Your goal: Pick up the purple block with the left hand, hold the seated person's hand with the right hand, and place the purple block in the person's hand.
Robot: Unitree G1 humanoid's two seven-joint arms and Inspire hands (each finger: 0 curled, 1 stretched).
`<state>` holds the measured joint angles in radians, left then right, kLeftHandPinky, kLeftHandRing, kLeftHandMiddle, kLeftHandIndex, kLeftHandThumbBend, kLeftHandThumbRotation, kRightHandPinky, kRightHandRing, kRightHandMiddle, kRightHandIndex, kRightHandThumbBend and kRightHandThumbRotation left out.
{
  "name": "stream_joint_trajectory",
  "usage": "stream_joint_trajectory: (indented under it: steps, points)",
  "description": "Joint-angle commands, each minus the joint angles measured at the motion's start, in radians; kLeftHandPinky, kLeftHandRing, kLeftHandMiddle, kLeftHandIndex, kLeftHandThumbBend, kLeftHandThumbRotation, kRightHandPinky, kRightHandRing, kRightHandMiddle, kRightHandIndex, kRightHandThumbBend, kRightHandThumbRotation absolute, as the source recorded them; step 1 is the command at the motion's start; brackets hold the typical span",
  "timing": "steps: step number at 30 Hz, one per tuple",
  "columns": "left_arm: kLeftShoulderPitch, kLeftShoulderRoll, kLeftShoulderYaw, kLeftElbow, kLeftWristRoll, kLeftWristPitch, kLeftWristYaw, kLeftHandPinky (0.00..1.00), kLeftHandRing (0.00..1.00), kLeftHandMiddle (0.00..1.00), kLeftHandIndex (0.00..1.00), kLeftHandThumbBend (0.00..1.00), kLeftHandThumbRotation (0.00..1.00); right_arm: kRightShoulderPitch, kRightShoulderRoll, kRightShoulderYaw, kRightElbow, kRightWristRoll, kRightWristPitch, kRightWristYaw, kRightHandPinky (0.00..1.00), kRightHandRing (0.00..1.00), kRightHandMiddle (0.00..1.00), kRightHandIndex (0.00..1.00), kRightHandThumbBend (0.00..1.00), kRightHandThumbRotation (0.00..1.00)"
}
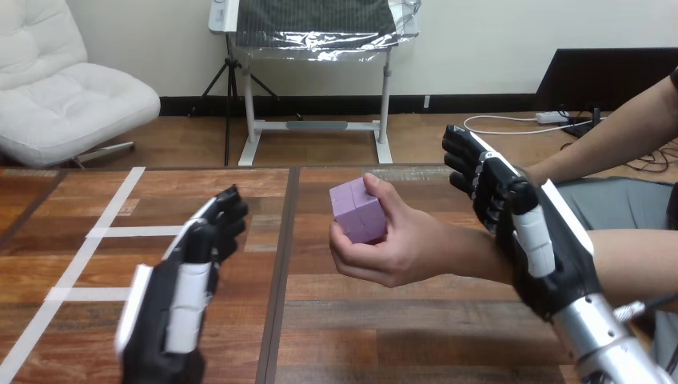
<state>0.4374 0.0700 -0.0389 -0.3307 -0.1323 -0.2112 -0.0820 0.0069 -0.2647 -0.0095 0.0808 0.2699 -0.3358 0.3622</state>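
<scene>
Head view, purple block [357, 210] near-cubic, no clear long axis, edge towards camera, clasped in person's hand [396, 248] over mid-table [352, 336]; left hand [182, 292] relaxed, empty, bare wood around; right hand [529, 240] straight-fingered against person's wrist.

Wooden table [360, 320], white strips [136, 231], seemingly tape
</scene>
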Motion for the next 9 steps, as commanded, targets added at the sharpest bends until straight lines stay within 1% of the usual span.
stream_joint_trajectory:
  steps: [1,2,5,7,8,9]
  points:
    - [0.019,-0.038,-0.005,-0.142,-0.052,-0.07,-0.006,0.92,0.87,0.84,0.81,0.77,1.0,0.016,0.045,-0.019,-0.146,0.044,-0.015,-0.017,0.98,0.93,0.93,0.91,1.0,1.0]
    - [0.034,-0.038,-0.007,-0.156,-0.06,-0.075,-0.005,0.92,0.86,0.84,0.81,0.76,1.0,0.032,0.054,-0.015,-0.169,0.076,-0.016,-0.001,0.98,0.93,0.92,0.91,1.0,1.0]
    - [0.061,-0.038,-0.011,-0.178,-0.066,-0.089,-0.001,0.92,0.85,0.83,0.79,0.73,1.0,0.064,0.072,-0.009,-0.214,0.137,-0.008,0.028,0.98,0.94,0.93,0.91,1.0,1.0]
    - [0.073,-0.038,-0.013,-0.185,-0.064,-0.097,0.002,0.91,0.84,0.82,0.78,0.71,1.0,0.081,0.079,-0.007,-0.236,0.16,0.001,0.036,0.96,0.93,0.92,0.91,1.0,1.0]
    - [0.081,-0.04,-0.015,-0.189,-0.063,-0.106,0.004,0.91,0.84,0.82,0.78,0.71,1.0,0.097,0.083,-0.003,-0.258,0.164,0.006,0.033,0.96,0.93,0.92,0.91,1.0,1.0]
    - [0.086,-0.041,-0.017,-0.191,-0.063,-0.111,0.005,0.91,0.83,0.82,0.78,0.7,1.0,0.108,0.085,-0.001,-0.273,0.165,0.01,0.031,0.94,0.92,0.92,0.9,1.0,1.0]
